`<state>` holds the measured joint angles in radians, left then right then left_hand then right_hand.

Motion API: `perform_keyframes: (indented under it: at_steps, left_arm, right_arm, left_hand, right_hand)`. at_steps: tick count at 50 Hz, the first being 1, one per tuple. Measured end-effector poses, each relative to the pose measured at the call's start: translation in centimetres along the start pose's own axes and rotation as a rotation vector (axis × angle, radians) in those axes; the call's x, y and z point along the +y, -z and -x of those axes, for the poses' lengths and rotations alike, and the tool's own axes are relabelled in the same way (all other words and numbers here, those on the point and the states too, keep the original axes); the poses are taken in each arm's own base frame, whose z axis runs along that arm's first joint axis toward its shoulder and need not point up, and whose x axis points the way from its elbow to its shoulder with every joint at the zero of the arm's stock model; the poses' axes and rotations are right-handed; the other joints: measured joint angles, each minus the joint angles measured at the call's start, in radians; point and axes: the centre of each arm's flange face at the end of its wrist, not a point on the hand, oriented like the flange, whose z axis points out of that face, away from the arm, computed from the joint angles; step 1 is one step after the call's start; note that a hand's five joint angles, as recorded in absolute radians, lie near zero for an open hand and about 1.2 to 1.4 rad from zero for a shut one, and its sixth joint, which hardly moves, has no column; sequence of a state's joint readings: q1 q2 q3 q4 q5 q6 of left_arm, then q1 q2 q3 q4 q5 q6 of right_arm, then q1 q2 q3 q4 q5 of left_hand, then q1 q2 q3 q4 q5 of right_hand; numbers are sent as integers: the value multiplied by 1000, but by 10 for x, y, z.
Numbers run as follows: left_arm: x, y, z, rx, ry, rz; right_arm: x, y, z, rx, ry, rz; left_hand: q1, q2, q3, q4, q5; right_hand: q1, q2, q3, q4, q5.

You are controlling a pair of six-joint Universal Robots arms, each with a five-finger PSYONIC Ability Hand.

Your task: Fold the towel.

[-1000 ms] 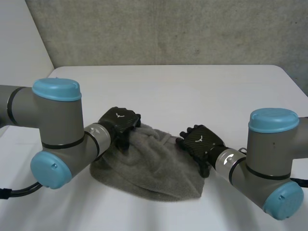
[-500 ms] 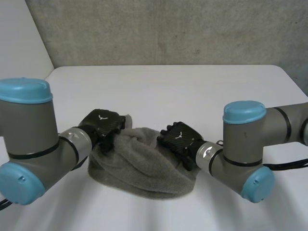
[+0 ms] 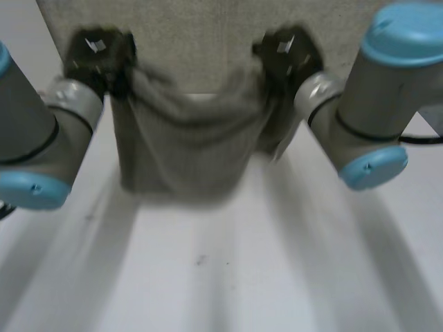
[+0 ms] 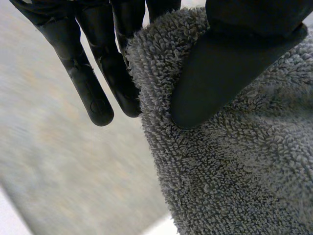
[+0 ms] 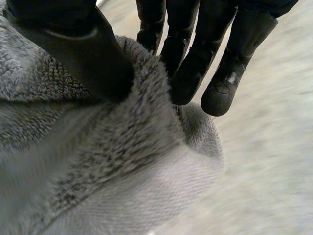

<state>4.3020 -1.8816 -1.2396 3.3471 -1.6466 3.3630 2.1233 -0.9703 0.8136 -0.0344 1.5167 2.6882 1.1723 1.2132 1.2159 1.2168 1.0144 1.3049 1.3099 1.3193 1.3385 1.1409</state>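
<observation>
In the head view the towel (image 3: 183, 149) hangs over the tabletop (image 3: 291, 263), with the left hand (image 3: 97, 59) and right hand (image 3: 285, 52) at its top corners. The wrist views show closer that each thumb pinches the cloth against the fingers.

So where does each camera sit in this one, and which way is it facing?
Head view: between and behind the left arm and right arm, looking down at the table; left robot hand and right robot hand hold the towel up by its upper corners.
Left wrist view: on the left wrist, looking along the palm; thumb and fingers pinch towel.
Right wrist view: on the right wrist, likewise; thumb pinches towel against fingers.
Shared: all three show the towel.
</observation>
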Motion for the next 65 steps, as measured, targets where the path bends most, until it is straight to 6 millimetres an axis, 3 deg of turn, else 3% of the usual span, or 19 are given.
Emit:
perform_keyframes:
  at_steps: [4,8,17,21,24,28,30,33,35,37,39,41,46,54,59,65]
  left_arm:
    - [-9,-1,1,-63,88,-48]
    - [8,13,-8,-52,140,12]
    - [104,91,-36,79,118,381]
    - [129,119,-41,125,103,496]
    - [138,134,-43,146,96,552]
    - [138,149,-43,166,90,595]
    - [133,159,-45,185,86,615]
    - [122,174,-49,226,82,636]
    - [115,184,-53,264,80,642]
    - [105,195,-58,311,79,642]
    - [97,202,-62,343,80,634]
    - [89,205,-64,364,82,619]
    - [70,200,-64,372,95,549]
    - [51,154,-45,265,120,435]
    - [50,128,-37,223,120,410]
    - [63,108,-42,263,64,442]
  right_arm:
    - [-8,-2,-11,57,-38,-46]
    - [13,8,0,-2,-33,31]
    - [110,68,43,-242,39,411]
    - [139,91,48,-293,76,528]
    - [150,105,47,-310,97,584]
    - [148,115,39,-306,109,609]
    - [143,119,34,-299,111,612]
    - [134,126,27,-296,108,620]
    - [129,129,25,-300,105,630]
    - [124,134,23,-306,98,646]
    - [120,136,21,-307,92,654]
    - [117,136,19,-303,87,653]
    - [108,130,12,-254,58,607]
    - [95,113,-8,-140,-52,532]
    - [94,105,-12,-148,-127,537]
    - [100,96,-4,-228,-235,586]
  left_hand:
    - [0,1,0,0,0]
    - [0,1,0,0,0]
    - [0,2,1,2,0]
    - [0,2,1,2,0]
    - [0,2,1,2,0]
    - [0,-2,-5,-3,0]
    - [-50,-110,-103,-105,-60]
    - [-343,-389,-391,-393,-366]
    - [-636,-679,-674,-680,-663]
    - [-866,-907,-909,-909,-875]
    - [-932,-978,-977,-977,-938]
    - [-965,-1012,-1011,-1013,-966]
    - [-986,-1034,-1035,-1036,-982]
    - [-972,-1007,-1010,-1013,-981]
    - [-886,-926,-930,-932,-901]
    - [-838,-879,-881,-883,-852]
  right_hand:
    - [0,0,0,0,0]
    - [1,0,0,0,0]
    - [1,0,0,0,0]
    - [1,0,0,0,0]
    - [1,0,0,0,0]
    - [1,0,0,0,0]
    - [2,0,0,0,0]
    - [-15,-19,-28,-43,-24]
    - [-226,-242,-245,-247,-229]
    - [-602,-618,-613,-631,-634]
    - [-890,-905,-900,-915,-936]
    - [-1027,-1037,-1046,-1060,-1074]
    - [-1075,-1065,-1081,-1085,-1087]
    - [-1075,-1065,-1081,-1085,-1087]
    - [-1078,-1065,-1081,-1085,-1087]
    - [-1077,-1065,-1081,-1085,-1087]
